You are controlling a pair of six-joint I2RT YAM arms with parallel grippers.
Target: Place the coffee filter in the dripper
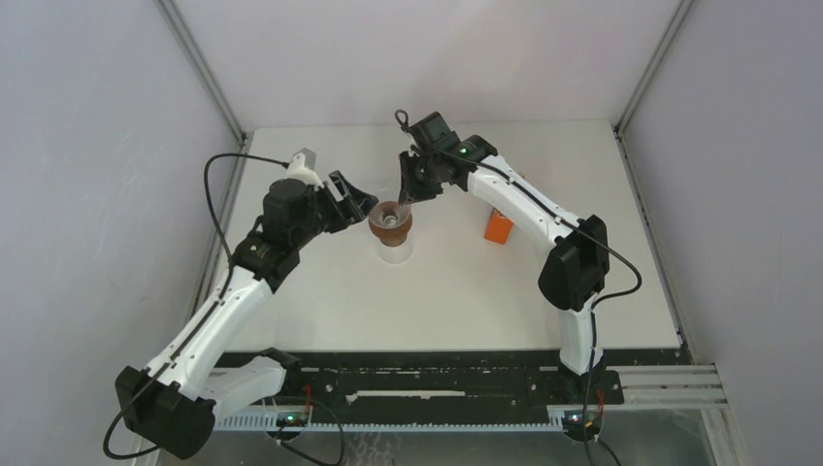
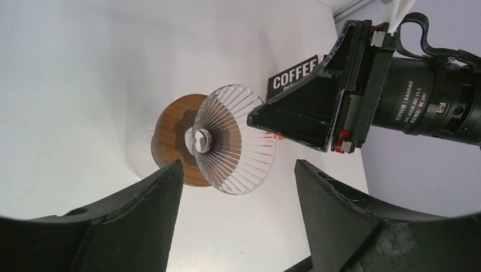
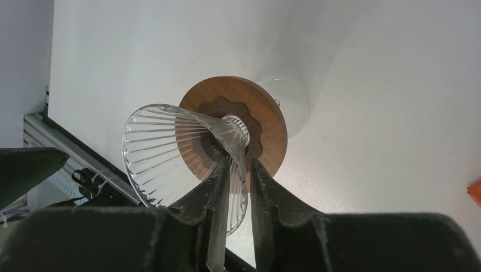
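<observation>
Left claw (image 2: 238,170): spread wide and holding nothing. Its two dark fingers frame the dripper from the left side and stay clear of it.
Dripper (image 3: 164,147): a clear ribbed cone with a brown wooden collar (image 3: 266,113), standing near the middle of the table (image 1: 466,291). It lies just beyond the left claw's fingertips, in line with the gap between them.
Right claw (image 3: 241,164): at the dripper's rim on the far right side, fingers slightly apart and opening, with no glass caught between them.
Glass cup (image 3: 292,96): clear, directly under the collar and carrying the dripper.
Orange box (image 1: 498,228): on the table to the right of the dripper, apart from it and under the right forearm. It has a black face lettered COFFEE.
</observation>
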